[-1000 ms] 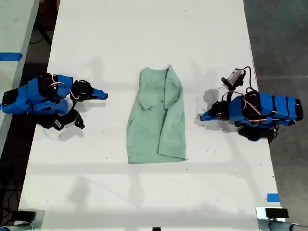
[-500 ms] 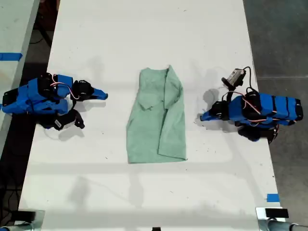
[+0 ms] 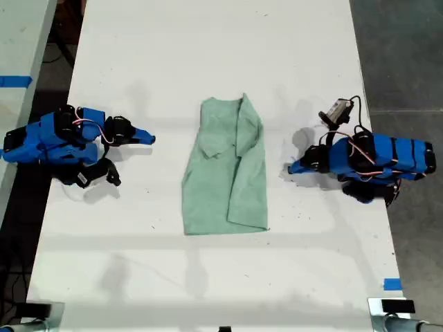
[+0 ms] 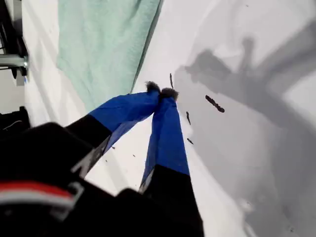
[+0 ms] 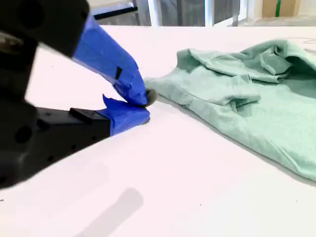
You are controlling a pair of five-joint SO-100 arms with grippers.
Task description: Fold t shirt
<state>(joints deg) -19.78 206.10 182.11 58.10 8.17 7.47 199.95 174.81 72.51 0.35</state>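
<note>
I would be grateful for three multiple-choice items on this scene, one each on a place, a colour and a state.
1. In the exterior view, where does the shirt lie on the table?
A. Between the two arms
B. At the view's top edge
C. Draped over an arm

2. What colour is the shirt?
A. Red
B. Pale mint green
C. Black

3. How do the jaws of my first gripper stand?
A. Wide open
B. Shut on the shirt
C. Shut on nothing

Answers:
1 A: the shirt lies mid-table with one blue arm on each side of it.
2 B: every view shows the cloth as pale green.
3 C: the first wrist view shows the tips meeting over bare table, short of the shirt's edge.
</note>
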